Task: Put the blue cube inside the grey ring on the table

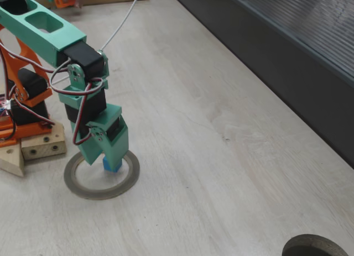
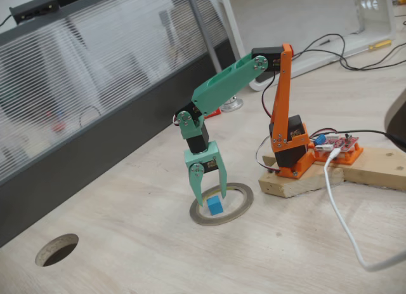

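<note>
The table (image 1: 232, 156) is pale whitewashed wood grain with faint grey streaks, and it carries everything here. A dark grey ribbed panel (image 1: 298, 51) runs along its far side; in the other fixed view the same panel (image 2: 82, 103) shows a lighter ribbed upper part above a dark lower band. A round hole (image 2: 57, 249) is cut through the table near that panel, and the first fixed view catches a dark thick-walled round rim (image 1: 318, 246) at its bottom edge.

The grey ring (image 1: 74, 184) lies flat on the table just in front of the arm's base. The blue cube (image 2: 214, 206) sits on the table inside the ring's opening, toward the panel's side of it. The green hand (image 2: 208, 197) points straight down over the ring, its two fingers spread apart and not closed on the cube, so it grips nothing. In the first fixed view the cube (image 1: 112, 165) peeks out just under the hand (image 1: 108, 159).

The orange base (image 2: 290, 151) is fixed to a pale wooden block (image 2: 304, 180), which also bears a small red circuit board (image 2: 339, 143). A white cable (image 2: 342, 224) trails from it across the table.
</note>
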`<state>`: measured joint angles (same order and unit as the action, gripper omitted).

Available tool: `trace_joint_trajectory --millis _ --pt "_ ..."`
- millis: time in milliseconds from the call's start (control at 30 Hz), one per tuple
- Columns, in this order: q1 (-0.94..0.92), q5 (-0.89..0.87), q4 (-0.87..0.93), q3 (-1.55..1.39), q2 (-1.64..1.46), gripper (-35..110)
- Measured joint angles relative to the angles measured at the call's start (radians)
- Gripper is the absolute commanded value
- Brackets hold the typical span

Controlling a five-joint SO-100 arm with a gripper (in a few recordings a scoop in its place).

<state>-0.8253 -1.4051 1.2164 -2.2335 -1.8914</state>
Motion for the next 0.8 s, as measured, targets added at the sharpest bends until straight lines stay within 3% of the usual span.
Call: trace_joint_trajectory --millis 233,800 --pt "0.000 0.000 0.000 0.003 0.000 36" --pt "0.000 0.000 0.071 0.350 0.000 36"
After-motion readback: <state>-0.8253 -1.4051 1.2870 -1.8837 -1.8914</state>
